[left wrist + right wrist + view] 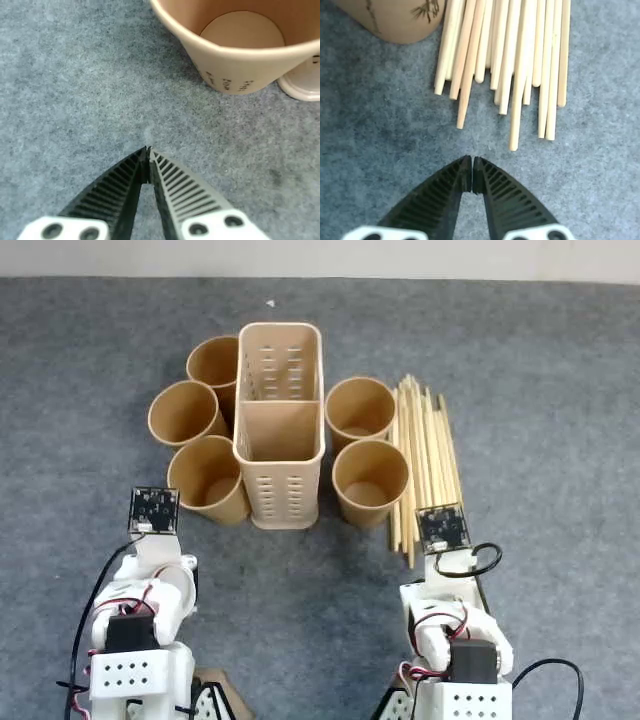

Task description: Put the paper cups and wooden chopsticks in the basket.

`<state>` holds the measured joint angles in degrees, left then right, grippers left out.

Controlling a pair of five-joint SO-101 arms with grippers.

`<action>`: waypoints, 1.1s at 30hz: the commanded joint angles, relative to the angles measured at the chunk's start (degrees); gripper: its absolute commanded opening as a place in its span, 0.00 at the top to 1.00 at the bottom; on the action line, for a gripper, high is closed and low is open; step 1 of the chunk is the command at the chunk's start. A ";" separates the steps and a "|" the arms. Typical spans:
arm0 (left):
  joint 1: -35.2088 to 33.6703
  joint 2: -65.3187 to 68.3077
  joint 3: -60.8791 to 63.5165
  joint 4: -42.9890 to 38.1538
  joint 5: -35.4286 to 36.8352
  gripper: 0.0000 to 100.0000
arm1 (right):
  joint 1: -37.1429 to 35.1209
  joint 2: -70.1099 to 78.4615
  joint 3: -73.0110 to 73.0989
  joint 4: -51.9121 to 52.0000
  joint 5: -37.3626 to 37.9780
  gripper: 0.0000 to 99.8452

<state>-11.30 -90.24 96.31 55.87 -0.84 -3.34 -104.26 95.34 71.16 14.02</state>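
Observation:
A tall cream basket (279, 420) with two compartments stands upright mid-table. Three paper cups sit to its left, the nearest one (208, 478) also seen as a cup (240, 42) just ahead of my left gripper (148, 150), which is shut and holds nothing. Two more cups (370, 482) stand on the basket's right. Beside them lies a bundle of wooden chopsticks (425, 460). The chopsticks' near ends (515, 65) lie a short way ahead of my right gripper (472, 160), shut and holding nothing. A cup's base (390, 17) is next to the chopsticks.
Grey carpet (540, 370) covers the table. Both arm bases (130, 660) stand at the near edge, with cables trailing by the right one (470, 560). The basket's foot (302, 82) shows beside the nearest left cup.

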 commanded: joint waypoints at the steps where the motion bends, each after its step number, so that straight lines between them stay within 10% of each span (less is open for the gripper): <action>1: -0.04 -0.31 1.36 0.18 -0.09 0.97 | 0.04 -0.04 8.40 0.13 0.44 0.97; 25: -0.22 -0.31 1.36 0.44 -0.35 0.97 | -0.75 -0.13 8.31 -8.57 0.62 0.97; 33: -15.96 -0.31 0.92 -3.25 -0.44 0.97 | 9.10 -0.13 2.77 -17.80 7.74 0.97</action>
<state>-20.26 -90.24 96.31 55.69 -0.84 1.32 -104.26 95.43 55.78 18.95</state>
